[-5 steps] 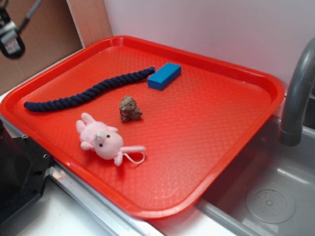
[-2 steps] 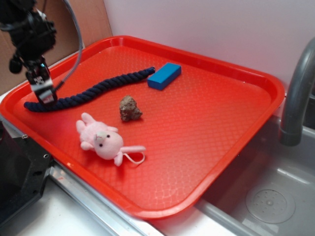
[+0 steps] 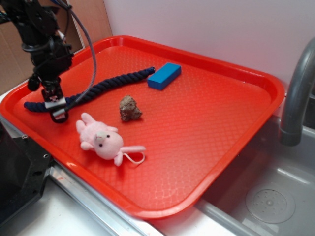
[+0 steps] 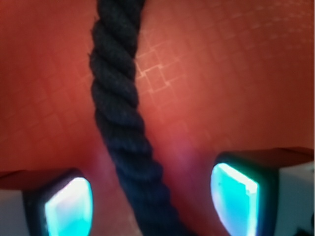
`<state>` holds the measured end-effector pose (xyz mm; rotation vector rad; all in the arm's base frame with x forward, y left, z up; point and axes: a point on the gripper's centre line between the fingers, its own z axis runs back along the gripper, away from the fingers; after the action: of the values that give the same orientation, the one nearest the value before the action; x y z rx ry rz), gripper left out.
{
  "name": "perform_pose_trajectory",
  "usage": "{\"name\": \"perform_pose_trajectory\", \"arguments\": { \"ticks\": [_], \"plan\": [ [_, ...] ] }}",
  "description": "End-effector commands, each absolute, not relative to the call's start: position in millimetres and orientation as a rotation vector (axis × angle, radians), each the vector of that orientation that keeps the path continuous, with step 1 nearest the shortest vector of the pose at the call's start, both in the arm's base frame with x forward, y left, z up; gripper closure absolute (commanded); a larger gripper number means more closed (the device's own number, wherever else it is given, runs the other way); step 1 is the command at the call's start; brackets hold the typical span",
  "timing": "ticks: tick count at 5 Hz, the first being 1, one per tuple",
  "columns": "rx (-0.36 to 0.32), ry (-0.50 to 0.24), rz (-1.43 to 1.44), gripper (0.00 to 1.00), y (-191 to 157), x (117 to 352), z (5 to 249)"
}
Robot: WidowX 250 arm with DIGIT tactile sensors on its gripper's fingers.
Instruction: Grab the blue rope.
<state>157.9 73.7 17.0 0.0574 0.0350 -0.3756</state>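
Red tray (image 3: 236,73): your gripper (image 3: 58,112) has descended, jaws spread, straddling the blue rope (image 4: 120,132); closing remains.

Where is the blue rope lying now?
In the exterior view the blue rope lies across the red tray's left part, from the blue block toward the left rim, passing between the open claw fingers.

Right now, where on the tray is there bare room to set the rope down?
The tray's right half, past the rock and blue block, is bare to the rim. The left is crowded: blue rope, pink plush toy and the gripper, jaws open astride the rope.
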Motion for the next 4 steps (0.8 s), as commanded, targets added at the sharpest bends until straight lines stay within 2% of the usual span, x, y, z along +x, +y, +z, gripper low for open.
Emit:
{"name": "perform_pose_trajectory", "arguments": {
  "ticks": [1,2,3,4],
  "plan": [
    [0.053,0.039,-0.439,1.00,68,160,7],
    [0.060,0.015,-0.392,1.00,67,155,12],
    [0.100,0.053,-0.293,1.00,59,153,33],
    [0.104,0.099,-0.106,1.00,43,159,64]
  ]
}}
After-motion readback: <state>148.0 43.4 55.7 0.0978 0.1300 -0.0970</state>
